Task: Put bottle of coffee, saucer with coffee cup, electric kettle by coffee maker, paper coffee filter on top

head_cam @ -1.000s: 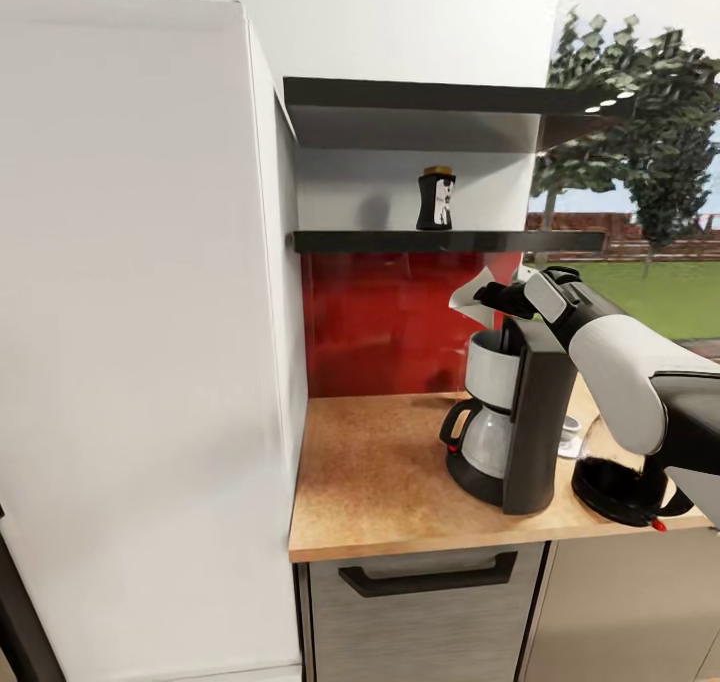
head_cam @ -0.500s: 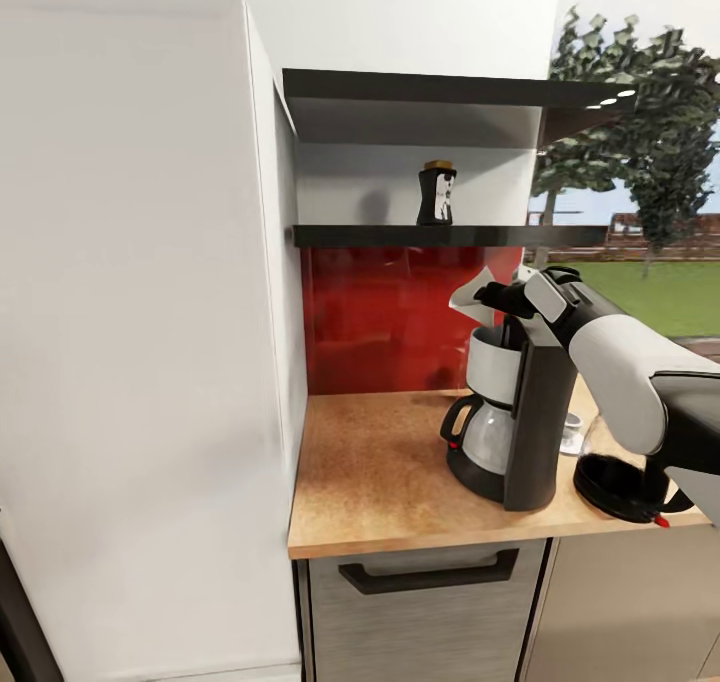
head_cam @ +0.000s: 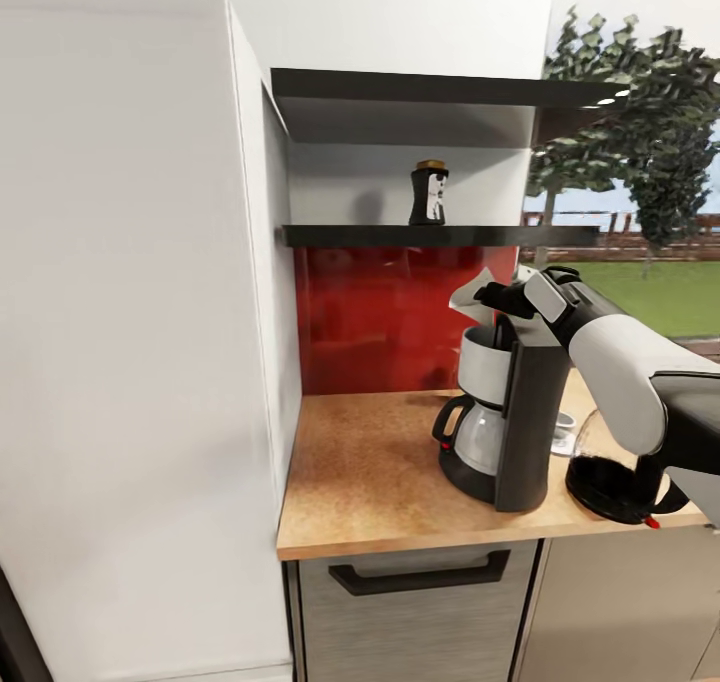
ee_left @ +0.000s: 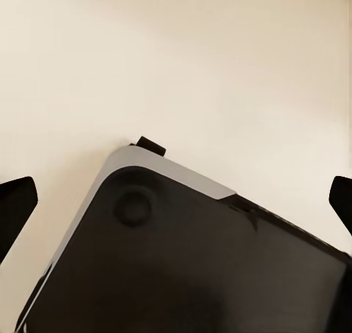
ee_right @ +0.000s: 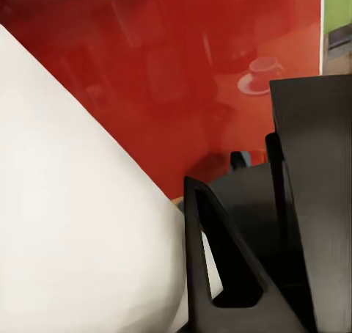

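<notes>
The right gripper [head_cam: 492, 304] is holding the paper coffee filter [head_cam: 470, 297] just above the coffee maker [head_cam: 500, 407], its jaws clamped on the white cone. The coffee maker is standing on the tabletop [head_cam: 370, 482], with the electric kettle [head_cam: 615, 472] just right of it. The bottle of coffee [head_cam: 429, 193] is sitting on the shelf [head_cam: 400, 234]. The left gripper's fingertips [ee_left: 16, 205] are standing wide apart.

The whole head view shifts slightly, so the camera is moving. The right claw [head_cam: 492, 307] still grips the paper coffee filter [head_cam: 472, 297] above the coffee maker [head_cam: 500, 417].
</notes>
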### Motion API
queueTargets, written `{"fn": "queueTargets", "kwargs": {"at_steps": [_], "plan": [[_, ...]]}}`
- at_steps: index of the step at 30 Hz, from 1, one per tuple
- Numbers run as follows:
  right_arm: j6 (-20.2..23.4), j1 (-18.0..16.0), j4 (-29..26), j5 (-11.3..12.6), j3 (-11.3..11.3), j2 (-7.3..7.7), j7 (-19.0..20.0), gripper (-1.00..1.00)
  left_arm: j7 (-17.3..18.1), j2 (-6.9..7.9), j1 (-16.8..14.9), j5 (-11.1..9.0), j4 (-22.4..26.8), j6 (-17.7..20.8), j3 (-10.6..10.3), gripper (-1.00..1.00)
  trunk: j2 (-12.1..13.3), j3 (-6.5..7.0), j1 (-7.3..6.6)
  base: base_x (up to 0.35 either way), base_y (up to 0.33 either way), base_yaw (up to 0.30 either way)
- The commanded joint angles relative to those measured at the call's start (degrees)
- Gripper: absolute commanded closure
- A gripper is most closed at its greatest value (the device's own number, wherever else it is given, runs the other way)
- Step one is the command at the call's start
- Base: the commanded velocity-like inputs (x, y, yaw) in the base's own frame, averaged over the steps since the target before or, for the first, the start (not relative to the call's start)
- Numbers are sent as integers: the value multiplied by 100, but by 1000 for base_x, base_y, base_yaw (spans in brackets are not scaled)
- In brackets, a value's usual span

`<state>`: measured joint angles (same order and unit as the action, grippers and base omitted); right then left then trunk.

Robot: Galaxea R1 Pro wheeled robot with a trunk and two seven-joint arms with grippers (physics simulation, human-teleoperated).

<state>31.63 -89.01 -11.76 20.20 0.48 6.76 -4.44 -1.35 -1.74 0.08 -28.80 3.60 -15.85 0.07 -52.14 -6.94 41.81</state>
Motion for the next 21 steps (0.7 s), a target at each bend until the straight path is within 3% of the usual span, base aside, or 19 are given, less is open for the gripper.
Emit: {"fn": "queueTargets", "kwargs": {"at_steps": [1,21], "plan": [[27,-2,-11,63,5,1,-40,100,-14,-2,1,-2,9,-11,-1,-100,-6,-8,1,6,-31,0],[27,-2,-12,63,5,1,-40,100,-14,-2,1,5,9,-25,2,-100,-6,-8,1,1,-3,0]]}}
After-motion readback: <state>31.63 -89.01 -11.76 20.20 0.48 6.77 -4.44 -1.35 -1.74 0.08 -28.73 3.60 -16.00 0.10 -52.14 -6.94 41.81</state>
